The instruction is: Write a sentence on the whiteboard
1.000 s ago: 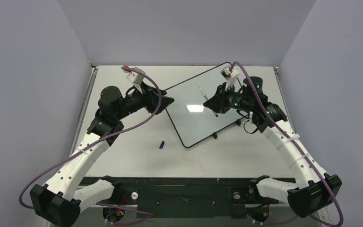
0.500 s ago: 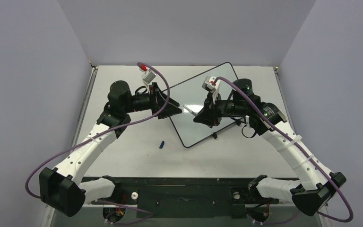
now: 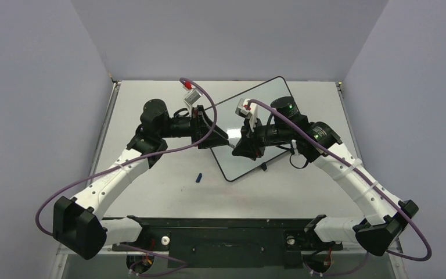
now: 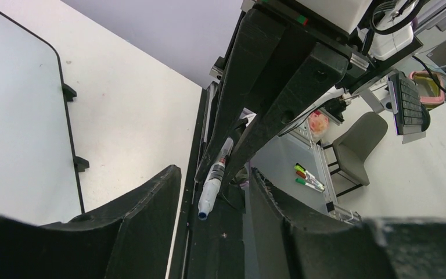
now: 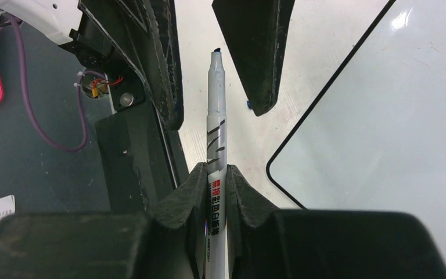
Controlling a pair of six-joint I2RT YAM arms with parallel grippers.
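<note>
wrist views show marker (image 5: 216, 133) pinched in right jaws; overhead barely does

The right gripper (image 5: 216, 174) pinches a white blue-tipped marker pen (image 5: 215, 139) in its 2 black fingers. The pen's tip sits between the parted fingers of the left gripper (image 5: 216, 113). A glossy white black-framed whiteboard (image 5: 395, 116) lies to the right.

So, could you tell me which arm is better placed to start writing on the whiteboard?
Right, I'd say: the right end effector is shut on the uncapped marker beside the whiteboard, whereas the left end effector is open, gripping nothing.
</note>
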